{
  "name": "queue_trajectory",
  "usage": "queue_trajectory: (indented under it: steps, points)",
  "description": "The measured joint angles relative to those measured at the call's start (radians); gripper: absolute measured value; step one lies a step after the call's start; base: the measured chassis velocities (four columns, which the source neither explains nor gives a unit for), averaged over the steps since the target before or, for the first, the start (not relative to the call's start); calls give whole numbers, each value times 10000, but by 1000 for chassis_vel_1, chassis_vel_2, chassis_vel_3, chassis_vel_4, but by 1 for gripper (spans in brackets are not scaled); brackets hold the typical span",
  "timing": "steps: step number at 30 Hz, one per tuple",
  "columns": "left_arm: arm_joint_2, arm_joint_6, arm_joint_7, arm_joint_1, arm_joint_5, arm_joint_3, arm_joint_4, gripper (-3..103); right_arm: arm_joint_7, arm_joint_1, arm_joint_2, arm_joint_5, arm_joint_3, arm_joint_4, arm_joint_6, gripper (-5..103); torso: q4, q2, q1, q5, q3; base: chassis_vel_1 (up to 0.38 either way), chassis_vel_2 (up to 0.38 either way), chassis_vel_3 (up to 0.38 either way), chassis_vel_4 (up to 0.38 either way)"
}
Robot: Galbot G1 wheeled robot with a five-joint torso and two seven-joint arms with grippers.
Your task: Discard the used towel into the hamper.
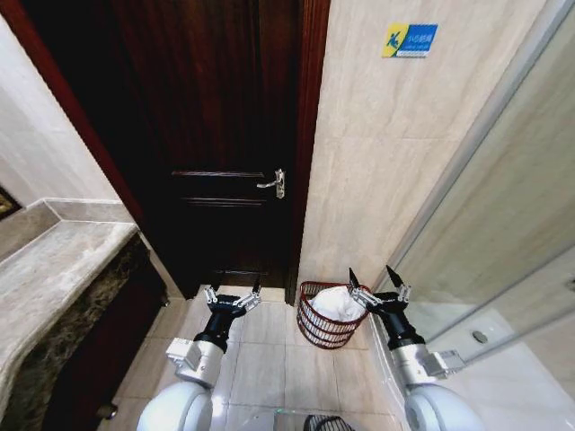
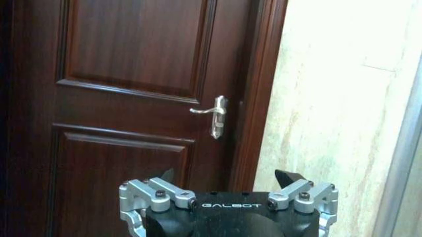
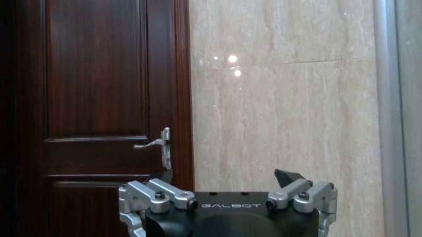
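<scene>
The hamper (image 1: 316, 331), a small round reddish-brown wire basket, stands on the tiled floor at the foot of the beige wall. A crumpled white towel (image 1: 336, 303) lies inside it. My right gripper (image 1: 375, 277) is open and empty, held just right of the hamper's rim and a little above it. In the right wrist view the right gripper (image 3: 228, 176) points at the wall and door with nothing between its fingers. My left gripper (image 1: 234, 287) is open and empty too, to the left of the hamper in front of the door; the left gripper (image 2: 228, 177) faces the door panel.
A shut dark wooden door (image 1: 225, 135) with a silver handle (image 1: 274, 184) is straight ahead. A marble counter (image 1: 54, 269) runs along the left. A glass partition with a metal frame (image 1: 490, 153) closes the right side. Tiled floor (image 1: 269, 359) lies between my arms.
</scene>
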Motion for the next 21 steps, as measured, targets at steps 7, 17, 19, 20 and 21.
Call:
queue_trajectory:
  steps: [7,17,19,20,21]
  points:
    - [0,0,0,0,0,0,0,100,0,0,0,0,0,0,0,100,0,0,-2,0,0,120,-98,-114,111]
    - [0,0,0,0,0,0,0,100,0,0,0,0,0,0,0,100,0,0,-1,-1,0,112,-117,-115,129]
    - [0,0,0,0,0,0,0,100,0,0,0,0,0,0,0,100,0,1,-1,0,0,130,-142,-150,133]
    - [0,0,0,0,0,0,0,100,0,0,0,0,0,0,0,100,0,1,-1,0,0,130,-142,-154,127]
    - [0,0,0,0,0,0,0,100,0,1,0,0,0,0,0,100,0,1,-2,-1,-1,154,-126,-154,126]
